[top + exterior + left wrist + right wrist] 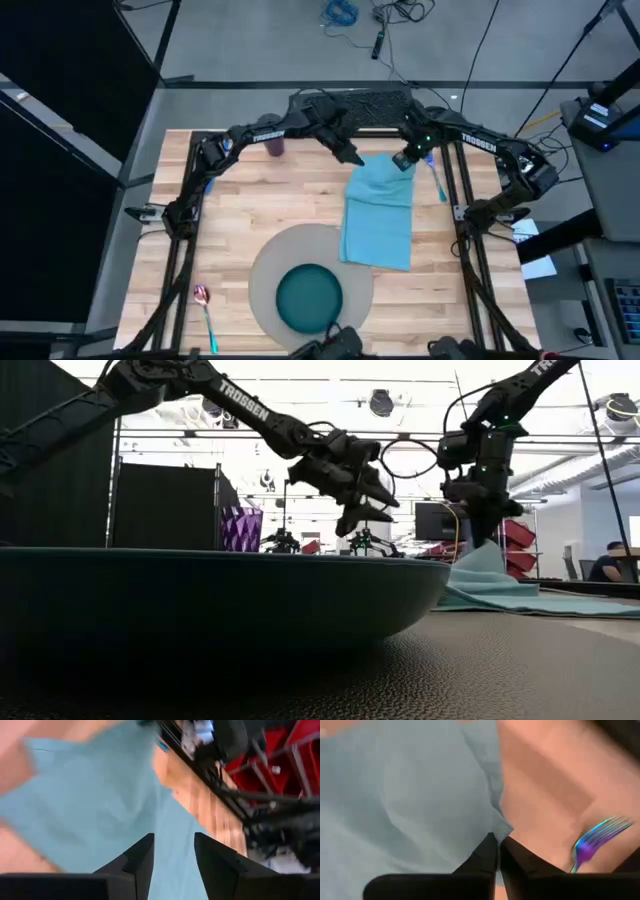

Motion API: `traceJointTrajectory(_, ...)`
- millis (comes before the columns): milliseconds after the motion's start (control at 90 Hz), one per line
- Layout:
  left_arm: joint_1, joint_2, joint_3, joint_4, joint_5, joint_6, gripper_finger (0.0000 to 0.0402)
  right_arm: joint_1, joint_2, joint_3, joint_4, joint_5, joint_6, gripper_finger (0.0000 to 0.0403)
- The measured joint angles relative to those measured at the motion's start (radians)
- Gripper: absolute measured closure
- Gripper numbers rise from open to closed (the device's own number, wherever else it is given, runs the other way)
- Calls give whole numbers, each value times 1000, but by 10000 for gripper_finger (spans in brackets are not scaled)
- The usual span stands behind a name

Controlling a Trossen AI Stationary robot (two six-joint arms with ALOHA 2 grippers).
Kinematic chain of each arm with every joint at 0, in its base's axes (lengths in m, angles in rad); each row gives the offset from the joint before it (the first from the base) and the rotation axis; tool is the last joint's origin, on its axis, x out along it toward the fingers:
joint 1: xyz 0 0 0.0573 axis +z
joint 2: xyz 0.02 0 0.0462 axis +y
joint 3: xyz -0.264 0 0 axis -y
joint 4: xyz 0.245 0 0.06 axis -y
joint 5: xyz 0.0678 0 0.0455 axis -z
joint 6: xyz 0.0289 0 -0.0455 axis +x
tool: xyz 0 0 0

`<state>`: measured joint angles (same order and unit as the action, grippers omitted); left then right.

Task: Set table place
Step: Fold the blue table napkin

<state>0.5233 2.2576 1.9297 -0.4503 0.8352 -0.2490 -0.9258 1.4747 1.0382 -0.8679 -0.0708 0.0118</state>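
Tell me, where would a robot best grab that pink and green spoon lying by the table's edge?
Probably mid-handle on the spoon, coming straight down from above: it lies flat on the table, the thin green handle free on both sides, nearest the left gripper.

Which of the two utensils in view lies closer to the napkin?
The fork, just off the napkin's far right corner beside the right hand. The spoon lies at the table's near left, beside the mat.
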Motion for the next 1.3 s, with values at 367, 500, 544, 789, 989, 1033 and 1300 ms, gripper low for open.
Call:
traceJointTrajectory(367, -102, -20, 1, -66, -48, 157, 277, -56, 0, 25, 110, 1, -15, 372)
traceJointTrajectory(500, -128, -20, 1, -69, -133, 184, 277, -57, 0, 25, 136, 29, 21, 349)
traceJointTrajectory(544, -132, -20, 1, -71, -135, 183, 277, -57, 0, 25, 134, 36, 21, 338)
traceJointTrajectory(789, -188, -20, 1, -121, -192, 232, 277, -57, 0, 25, 153, 46, 60, 260)
traceJointTrajectory(989, -293, -20, 1, -193, -325, 375, 277, -7, 0, 26, 11, 21, 53, 237)
traceJointTrajectory(1033, -324, -20, 1, -221, -341, 419, 277, 24, 0, 26, -39, 16, 50, 237)
traceJointTrajectory(1300, -470, -20, 1, -394, -549, 563, 277, 314, -8, 10, -146, 21, 63, 236)
